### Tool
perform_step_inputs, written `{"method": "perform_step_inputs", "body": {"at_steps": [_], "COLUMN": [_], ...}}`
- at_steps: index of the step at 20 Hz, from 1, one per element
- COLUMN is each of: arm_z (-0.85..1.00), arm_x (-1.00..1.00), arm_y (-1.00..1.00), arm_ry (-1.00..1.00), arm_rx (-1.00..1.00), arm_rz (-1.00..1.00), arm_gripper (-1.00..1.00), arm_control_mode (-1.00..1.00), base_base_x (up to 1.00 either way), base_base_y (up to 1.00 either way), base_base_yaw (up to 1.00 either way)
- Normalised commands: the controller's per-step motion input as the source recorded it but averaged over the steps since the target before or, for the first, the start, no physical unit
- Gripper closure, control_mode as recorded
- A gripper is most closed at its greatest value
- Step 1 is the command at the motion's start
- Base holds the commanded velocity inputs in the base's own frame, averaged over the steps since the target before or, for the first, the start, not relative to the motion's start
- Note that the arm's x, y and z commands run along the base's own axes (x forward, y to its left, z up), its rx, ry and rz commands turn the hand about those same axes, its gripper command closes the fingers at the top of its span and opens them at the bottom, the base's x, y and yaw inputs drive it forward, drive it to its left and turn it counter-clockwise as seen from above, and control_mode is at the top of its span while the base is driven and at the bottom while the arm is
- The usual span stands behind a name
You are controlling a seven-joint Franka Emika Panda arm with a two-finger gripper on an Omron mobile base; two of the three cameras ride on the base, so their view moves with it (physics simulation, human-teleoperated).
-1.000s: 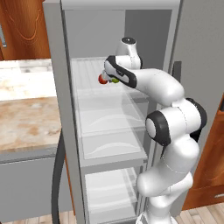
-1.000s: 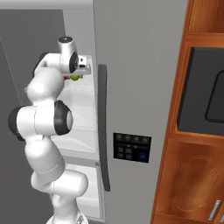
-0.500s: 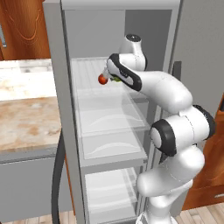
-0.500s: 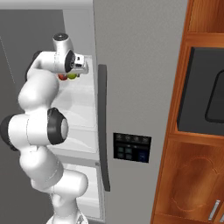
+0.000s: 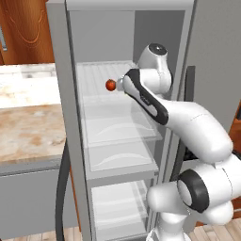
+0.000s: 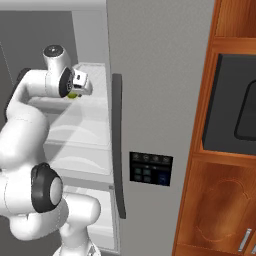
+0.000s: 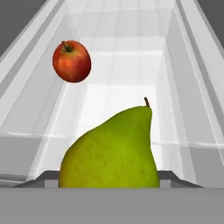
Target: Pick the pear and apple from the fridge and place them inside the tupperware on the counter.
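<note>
So I'm looking at the pear [image 7: 111,151] right up close in my hand view: yellow-green, fat base, stem up, held between my gripper's fingers. The apple [image 7: 71,61] is red and round, sitting farther back on the white fridge shelf, apart from the pear. Fridge door's open.

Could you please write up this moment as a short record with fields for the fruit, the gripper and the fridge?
pear: yellow-green, close in front of the hand camera, between the gripper's fingertips
apple: red, farther back on the white fridge shelf, apart from the pear
gripper: inside the fridge at upper-shelf height, closed on the pear
fridge: grey, door open, white translucent shelves inside
counter: beige marbled, beside the fridge
task state: neither fruit has left the fridge yet
</note>
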Motion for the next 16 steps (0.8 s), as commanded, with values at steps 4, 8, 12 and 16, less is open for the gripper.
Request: {"method": "perform_step_inputs", "body": {"at_steps": [4,8,12,16], "arm_z": [0.39,0.30,0.21,0.25], "arm_x": [-1.00,-1.00,-1.00,-1.00], "arm_y": [-0.12,-0.13,-0.19,-0.32], "arm_ry": [0.00,0.00,0.00,0.00], "arm_rx": [0.01,0.00,0.00,0.00], "arm_rz": [0.00,0.00,0.00,0.00], "arm_gripper": [1.00,1.00,1.00,1.00], "arm_control_mode": [-1.00,-1.00,-1.00,-1.00], "base_base_x": [0.00,0.00,0.00,0.00], "base_base_y": [0.00,0.00,0.00,0.00], "base_base_yaw": [0.00,0.00,0.00,0.00]}}
